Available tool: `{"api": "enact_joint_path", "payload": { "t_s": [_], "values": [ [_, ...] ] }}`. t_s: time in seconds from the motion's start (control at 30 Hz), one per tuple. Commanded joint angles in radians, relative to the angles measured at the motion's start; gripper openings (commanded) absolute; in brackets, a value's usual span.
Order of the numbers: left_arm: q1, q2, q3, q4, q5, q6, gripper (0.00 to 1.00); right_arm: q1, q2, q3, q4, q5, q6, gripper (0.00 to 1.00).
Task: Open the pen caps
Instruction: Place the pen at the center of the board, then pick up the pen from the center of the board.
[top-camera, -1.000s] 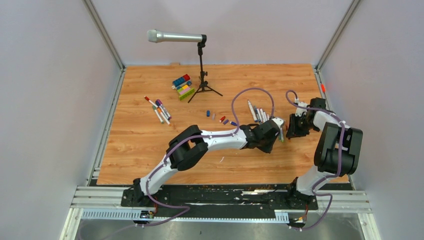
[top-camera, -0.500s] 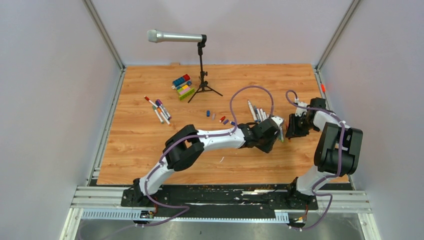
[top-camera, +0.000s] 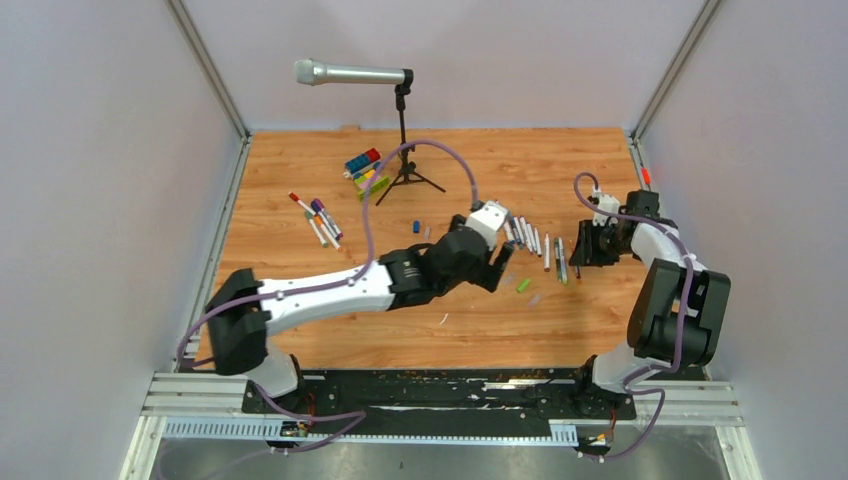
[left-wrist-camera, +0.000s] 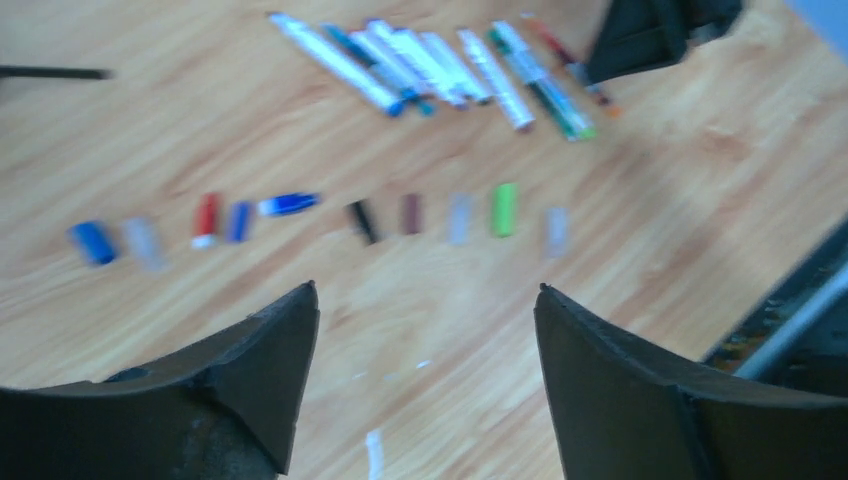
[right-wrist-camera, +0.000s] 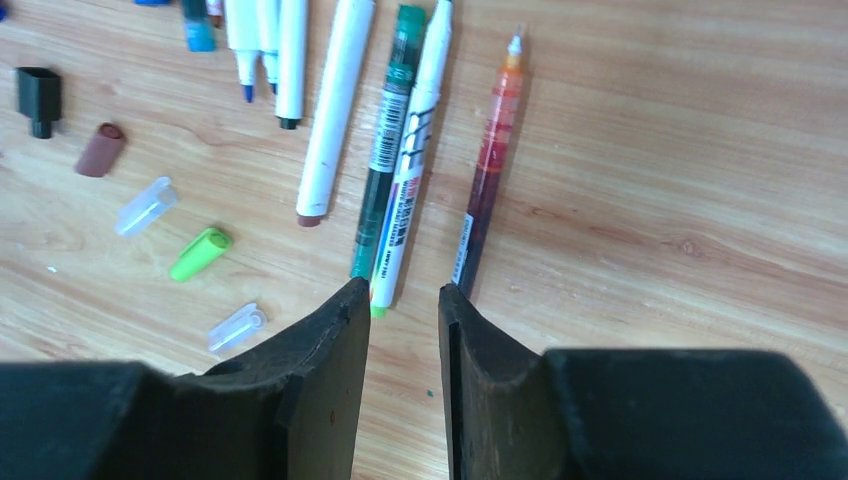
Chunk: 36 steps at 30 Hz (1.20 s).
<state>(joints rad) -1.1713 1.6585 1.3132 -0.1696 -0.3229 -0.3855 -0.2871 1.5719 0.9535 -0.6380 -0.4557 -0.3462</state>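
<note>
Several uncapped pens (top-camera: 532, 240) lie side by side on the wood right of centre. In the right wrist view a green pen (right-wrist-camera: 385, 140), a white pen (right-wrist-camera: 415, 150) and an orange-red pen (right-wrist-camera: 490, 160) lie just past my right gripper (right-wrist-camera: 403, 290), whose jaws stand a narrow gap apart with nothing between them. Loose pen caps lie in a row ahead of my left gripper (left-wrist-camera: 425, 290), among them a green cap (left-wrist-camera: 505, 209), a brown cap (left-wrist-camera: 411, 213) and a black cap (left-wrist-camera: 362, 220). It hangs open and empty. Capped pens (top-camera: 318, 220) lie at the far left.
A microphone (top-camera: 350, 73) on a black tripod stand (top-camera: 405, 170) is at the back, with toy blocks (top-camera: 365, 172) beside it. Grey walls enclose the table on three sides. My left gripper (top-camera: 498, 270) and right gripper (top-camera: 582, 256) are apart, the uncapped pens between them.
My left arm has pulled back left, away from the right gripper, and its jaws have opened wide. A green cap now shows on the wood. The right jaws have eased apart slightly.
</note>
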Motion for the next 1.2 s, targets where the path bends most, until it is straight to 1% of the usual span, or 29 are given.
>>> {"api": "enact_joint_path", "payload": {
  "t_s": [0.0,0.03,0.07,0.17,0.27,0.33,0.4,0.47,0.53,0.6,0.7,0.9,0.97,1.03,1.17],
  "values": [
    [0.024,-0.201,-0.194,0.042,-0.307,0.080,0.98,-0.012,-0.060,0.049,-0.027,-0.099,-0.068,0.33],
    [0.042,-0.239,-0.242,0.042,-0.331,0.081,1.00,-0.015,-0.068,0.050,-0.032,-0.117,-0.077,0.33],
    [0.073,-0.282,-0.284,0.040,-0.320,0.081,1.00,-0.014,-0.076,0.050,-0.037,-0.142,-0.085,0.33],
    [0.209,-0.406,-0.406,0.040,-0.205,0.030,1.00,-0.018,-0.112,0.044,-0.044,-0.216,-0.117,0.33],
    [0.360,-0.526,-0.533,0.082,-0.078,-0.013,1.00,-0.018,-0.151,0.040,-0.062,-0.309,-0.163,0.33],
    [0.464,-0.594,-0.599,0.103,-0.023,-0.046,1.00,-0.018,-0.170,0.037,-0.079,-0.367,-0.189,0.34],
    [0.561,-0.639,-0.649,0.110,0.022,-0.081,1.00,-0.019,-0.183,0.034,-0.085,-0.404,-0.207,0.34],
    [0.661,-0.656,-0.686,0.109,0.101,-0.121,1.00,-0.019,-0.190,0.031,-0.088,-0.423,-0.215,0.34],
    [0.775,-0.646,-0.704,0.111,0.177,-0.158,1.00,-0.020,-0.189,0.032,-0.090,-0.426,-0.219,0.34],
    [0.861,-0.621,-0.714,0.111,0.238,-0.191,1.00,-0.020,-0.185,0.032,-0.093,-0.428,-0.221,0.34],
    [0.944,-0.575,-0.716,0.111,0.285,-0.228,0.99,-0.019,-0.185,0.032,-0.095,-0.432,-0.223,0.34],
    [1.040,-0.447,-0.667,0.062,0.283,-0.264,0.97,-0.019,-0.186,0.032,-0.095,-0.438,-0.223,0.34],
    [1.064,-0.392,-0.639,0.050,0.287,-0.267,0.95,-0.020,-0.185,0.031,-0.095,-0.440,-0.226,0.34],
    [1.083,-0.338,-0.602,0.032,0.283,-0.261,0.90,-0.019,-0.184,0.031,-0.095,-0.441,-0.225,0.34],
    [1.092,-0.258,-0.528,0.002,0.240,-0.237,0.89,-0.019,-0.184,0.032,-0.097,-0.442,-0.227,0.34]
  ]
}}
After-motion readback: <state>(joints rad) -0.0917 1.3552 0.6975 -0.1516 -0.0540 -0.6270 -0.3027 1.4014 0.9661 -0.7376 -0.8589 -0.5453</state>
